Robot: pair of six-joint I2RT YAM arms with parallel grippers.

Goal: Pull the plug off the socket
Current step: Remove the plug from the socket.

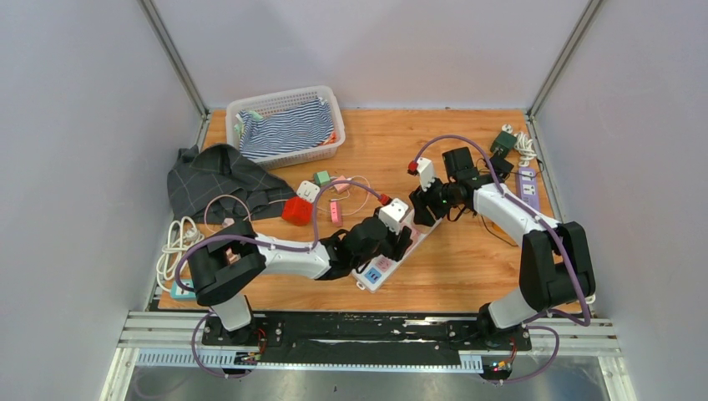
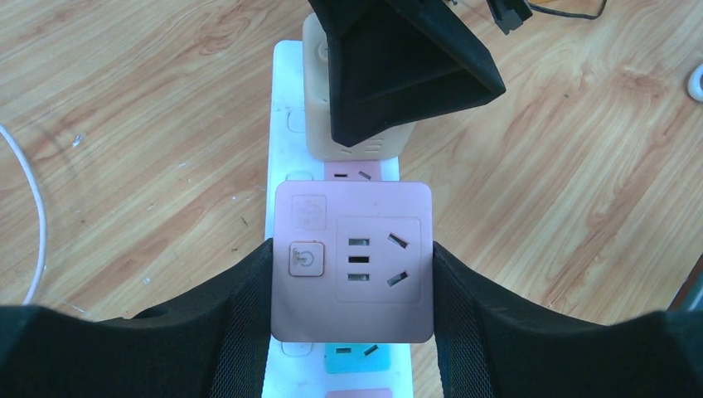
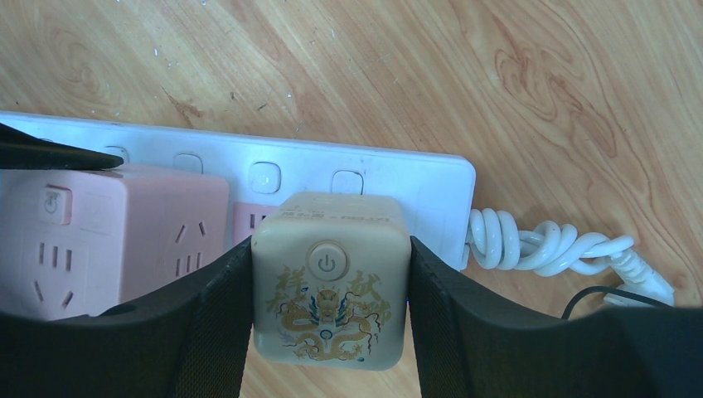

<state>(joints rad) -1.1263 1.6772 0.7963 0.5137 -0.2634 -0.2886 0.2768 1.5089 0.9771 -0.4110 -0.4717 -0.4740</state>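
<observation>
Fingers (image 2: 232,332) on both our grippers are hanging over the wooden table (image 3: 497,66), clamping plugs sitting on the white power strip (image 3: 290,166). Our left gripper (image 2: 352,286) is squeezing the pink adapter cube (image 2: 352,249); our right gripper (image 3: 330,307) is squeezing the smaller cream dragon-printed cube (image 3: 330,282) just beside it, toward the cord end.

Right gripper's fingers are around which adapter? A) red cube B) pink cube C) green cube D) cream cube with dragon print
D: in the right wrist view the right gripper presses both sides of the cream cube with dragon print, plugged into the white power strip.
</observation>
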